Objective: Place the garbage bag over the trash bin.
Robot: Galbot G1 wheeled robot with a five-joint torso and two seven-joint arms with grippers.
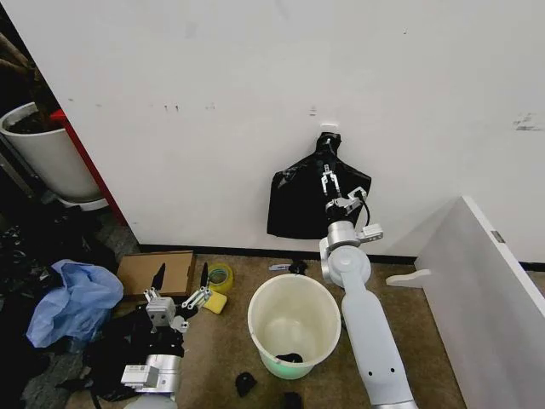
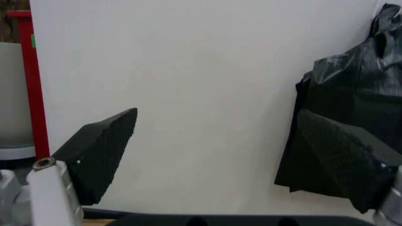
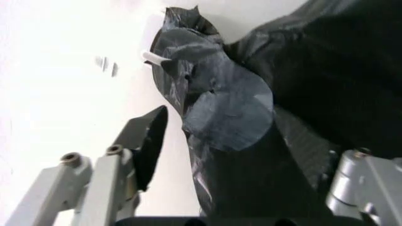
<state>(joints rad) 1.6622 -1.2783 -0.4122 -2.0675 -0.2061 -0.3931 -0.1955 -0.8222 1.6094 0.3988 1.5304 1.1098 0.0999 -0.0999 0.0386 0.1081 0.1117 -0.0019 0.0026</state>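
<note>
The trash bin, a cream bucket with a pale green base, stands open-topped on the brown floor with a small dark scrap at its bottom. The garbage bag is in view: a flat black bundle with a knotted top, it hangs from a white hook on the wall behind the bin. My right gripper reaches up to it, and in the right wrist view the gripper is open with the bundle's neck between its fingers. My left gripper is open and empty, low at the left, facing the wall.
A white planter pot stands at far left beside a red post. A blue plastic sheet, cardboard, a tape roll and dark plastic litter the floor around the left arm. A white panel slants at right.
</note>
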